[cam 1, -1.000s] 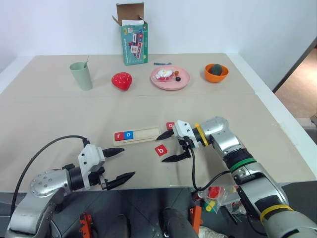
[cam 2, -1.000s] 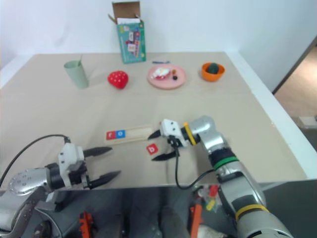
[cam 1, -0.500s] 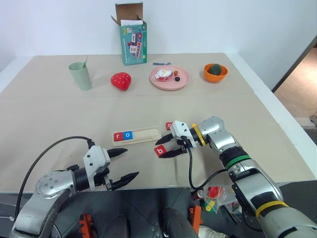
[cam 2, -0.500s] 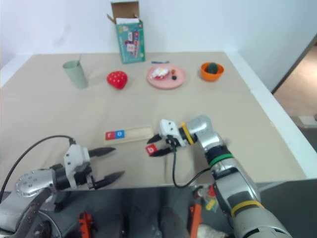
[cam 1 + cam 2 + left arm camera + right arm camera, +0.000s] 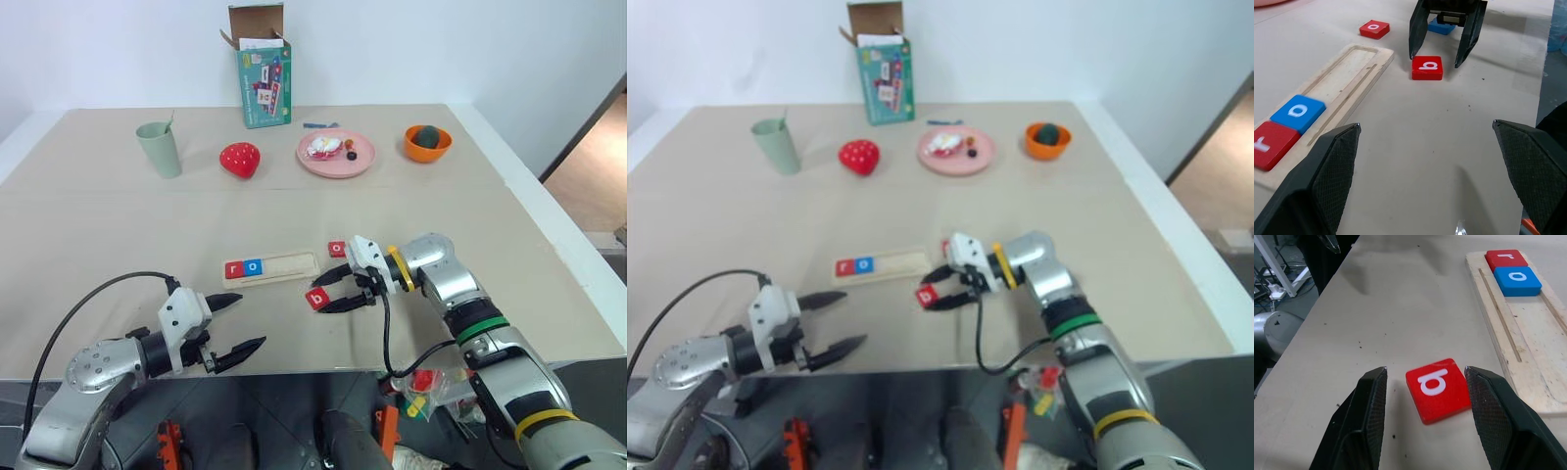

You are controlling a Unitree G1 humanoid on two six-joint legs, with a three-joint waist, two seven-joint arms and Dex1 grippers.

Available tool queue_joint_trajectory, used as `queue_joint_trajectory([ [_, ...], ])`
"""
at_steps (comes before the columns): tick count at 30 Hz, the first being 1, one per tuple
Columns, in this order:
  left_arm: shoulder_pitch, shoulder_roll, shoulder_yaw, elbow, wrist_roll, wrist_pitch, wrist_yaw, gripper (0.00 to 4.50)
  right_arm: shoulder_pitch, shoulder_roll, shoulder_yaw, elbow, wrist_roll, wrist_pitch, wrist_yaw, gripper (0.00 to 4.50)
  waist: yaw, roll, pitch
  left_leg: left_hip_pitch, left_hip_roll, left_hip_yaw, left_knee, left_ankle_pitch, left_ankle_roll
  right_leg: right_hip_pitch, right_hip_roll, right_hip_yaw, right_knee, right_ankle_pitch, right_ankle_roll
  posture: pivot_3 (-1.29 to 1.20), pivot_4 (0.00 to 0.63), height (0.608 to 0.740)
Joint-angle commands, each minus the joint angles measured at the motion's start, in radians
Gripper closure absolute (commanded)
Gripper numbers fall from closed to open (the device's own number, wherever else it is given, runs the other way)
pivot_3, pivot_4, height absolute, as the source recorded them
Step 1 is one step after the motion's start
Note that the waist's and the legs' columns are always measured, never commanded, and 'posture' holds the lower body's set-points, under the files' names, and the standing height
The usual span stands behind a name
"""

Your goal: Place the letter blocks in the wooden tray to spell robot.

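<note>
While two tiles [image 5: 245,267] in tray [image 5: 292,263], both end effectors wide, three tiles loose.

A beige table [image 5: 411,211] carries everything. Along its far side, from upper left to upper right of the frame, stand a green cup [image 5: 161,150], a red strawberry toy [image 5: 240,160], a pink plate [image 5: 336,155] and an orange bowl [image 5: 427,144]; a teal box [image 5: 265,83] stands behind them at top centre. At centre lies the wooden tray [image 5: 270,268]. Right of it on the bare top lie a red "b" block [image 5: 317,299], a red "o" block [image 5: 337,249] and a blue block [image 5: 1442,27].
</note>
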Motion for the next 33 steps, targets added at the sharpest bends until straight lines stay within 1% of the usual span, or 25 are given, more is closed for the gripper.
queue_joint_trajectory([
  [1,-0.006,0.008,-0.014,-0.018,0.009,-0.015,0.010,0.00,-0.066,0.042,0.002,0.044,-0.026,-0.054,-0.021,2.06,0.000,0.000,0.000,0.000,0.000,0.000,0.000,0.000,0.000,0.000,0.000,0.000,0.000,0.000,0.000,0.00,0.150,0.740],
  [4,-0.001,0.007,-0.019,-0.024,0.010,-0.013,0.016,0.00,-0.079,0.059,0.005,0.072,-0.040,-0.072,-0.018,2.06,0.000,0.000,0.000,0.000,0.000,0.000,-0.001,0.000,0.000,0.000,0.000,0.000,0.000,0.000,0.000,0.00,0.150,0.740],
  [9,0.006,0.006,-0.020,-0.034,0.009,-0.007,0.028,0.00,-0.081,0.056,0.023,0.127,-0.078,-0.121,0.002,2.06,0.000,0.000,0.000,0.000,0.000,0.000,-0.002,0.000,0.000,0.000,0.000,0.000,0.000,-0.001,-0.001,0.00,0.150,0.740],
  [19,0.038,0.015,-0.034,-0.051,0.020,-0.014,0.037,0.00,-0.093,0.062,0.017,0.169,-0.078,-0.153,0.018,2.06,0.000,0.000,0.000,0.000,0.000,0.000,-0.002,0.000,0.000,0.000,0.000,0.000,0.000,-0.001,-0.001,0.00,0.150,0.740],
  [26,0.044,0.018,-0.035,-0.042,0.022,-0.023,0.039,0.00,-0.053,0.076,-0.022,0.050,-0.002,-0.030,0.002,2.06,0.000,0.000,0.000,0.000,0.000,0.000,-0.003,0.000,0.000,-0.001,0.000,0.000,0.000,-0.001,-0.001,0.00,0.150,0.740],
  [32,0.035,0.015,-0.044,-0.029,0.028,-0.030,0.036,0.00,0.012,0.062,-0.033,-0.040,0.001,0.021,-0.044,2.06,0.000,0.000,0.000,0.000,0.000,-0.001,-0.004,0.000,0.000,-0.001,0.000,0.000,0.000,-0.001,-0.002,0.00,0.150,0.740],
  [33,0.033,0.015,-0.046,-0.026,0.028,-0.031,0.036,0.00,0.024,0.059,-0.034,-0.057,0.000,0.029,-0.052,2.26,0.000,0.000,0.000,0.000,0.000,-0.001,-0.004,0.000,0.000,-0.001,0.000,-0.001,0.000,-0.001,-0.002,0.00,0.150,0.740],
])
